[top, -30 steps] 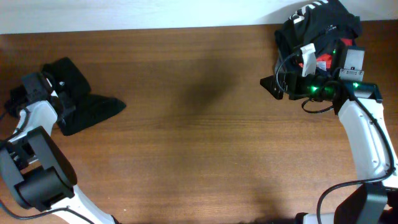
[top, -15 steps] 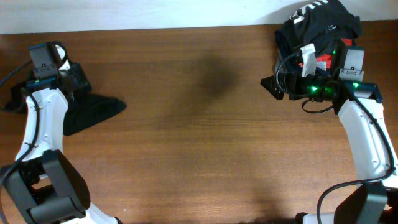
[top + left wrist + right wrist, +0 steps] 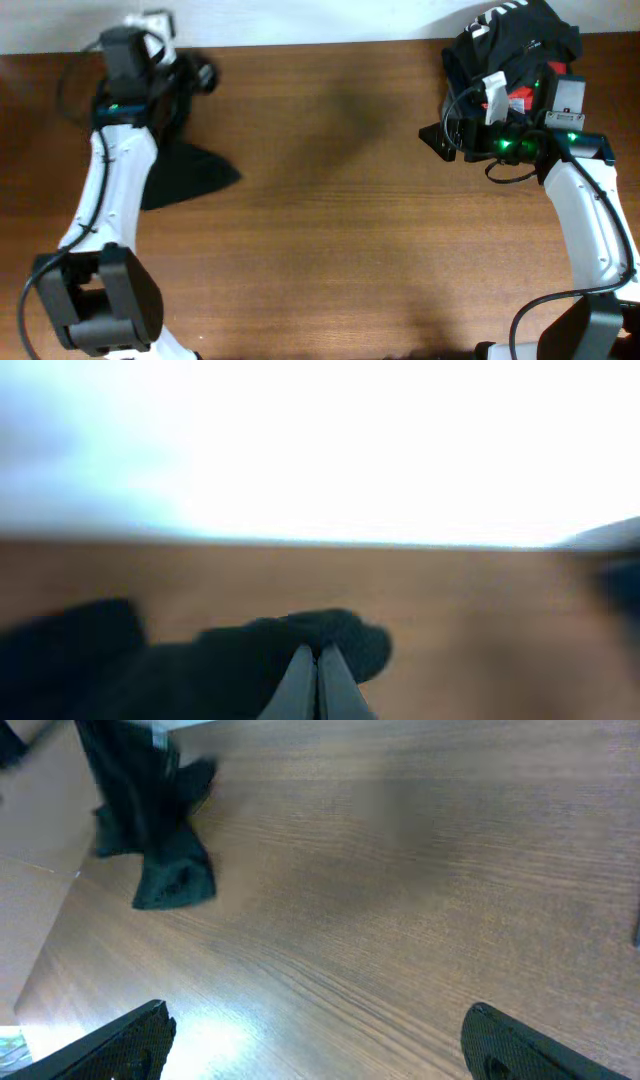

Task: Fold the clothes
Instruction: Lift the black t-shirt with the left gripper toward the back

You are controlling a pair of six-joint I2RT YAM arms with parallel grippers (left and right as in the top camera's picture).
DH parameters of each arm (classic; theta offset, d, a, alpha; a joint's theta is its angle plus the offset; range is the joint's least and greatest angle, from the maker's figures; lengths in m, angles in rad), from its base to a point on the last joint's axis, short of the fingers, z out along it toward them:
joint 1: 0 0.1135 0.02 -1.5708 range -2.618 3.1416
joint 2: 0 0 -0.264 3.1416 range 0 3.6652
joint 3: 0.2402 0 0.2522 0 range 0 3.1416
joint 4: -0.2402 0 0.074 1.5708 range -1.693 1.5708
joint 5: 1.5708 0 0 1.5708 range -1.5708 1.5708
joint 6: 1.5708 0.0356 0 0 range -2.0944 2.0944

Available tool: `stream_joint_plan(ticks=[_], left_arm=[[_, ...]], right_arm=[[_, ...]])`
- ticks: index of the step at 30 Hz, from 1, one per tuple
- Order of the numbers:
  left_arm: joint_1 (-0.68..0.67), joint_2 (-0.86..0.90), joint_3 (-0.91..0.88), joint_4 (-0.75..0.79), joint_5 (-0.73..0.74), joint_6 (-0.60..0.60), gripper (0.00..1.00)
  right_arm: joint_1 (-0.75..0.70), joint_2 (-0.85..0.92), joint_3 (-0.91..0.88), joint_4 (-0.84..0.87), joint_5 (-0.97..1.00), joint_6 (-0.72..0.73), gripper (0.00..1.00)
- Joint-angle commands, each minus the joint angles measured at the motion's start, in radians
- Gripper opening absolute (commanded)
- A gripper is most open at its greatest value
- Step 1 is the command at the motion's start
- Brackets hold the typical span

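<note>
While raised at far-left corner of surface (image 3: pixel 330 230), presumably for spreading, held black T-shirt (image 3: pixel 188 172) clamped in left claw (image 3: pixel 317 682); right claw (image 3: pixel 318 1012) apart, empty.

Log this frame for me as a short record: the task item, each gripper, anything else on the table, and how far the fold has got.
task item: black T-shirt, bunched up, partly lifted, at the left side of the table
left gripper: shut on the black T-shirt, near the table's far edge
right gripper: open, empty, over bare wood beside the heap
other items: heap of garments in the far right corner
fold progress: no fold visible; shirt not spread flat
</note>
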Motion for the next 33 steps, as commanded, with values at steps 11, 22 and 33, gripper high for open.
stream_joint_plan(ticks=[11,22,33], left_arm=[[-0.157,-0.058,0.383,0.027,0.085,-0.103,0.01],[-0.156,-0.126,0.386,0.027,0.119,-0.160,0.01],[-0.156,-0.164,0.386,0.031,0.194,-0.209,0.01]], right_arm=[[-0.006,0.003,0.021,-0.003,-0.007,-0.003,0.96],[-0.006,0.003,0.021,-0.002,-0.045,-0.003,0.96],[0.054,0.003,0.021,0.014,-0.059,-0.003,0.96]])
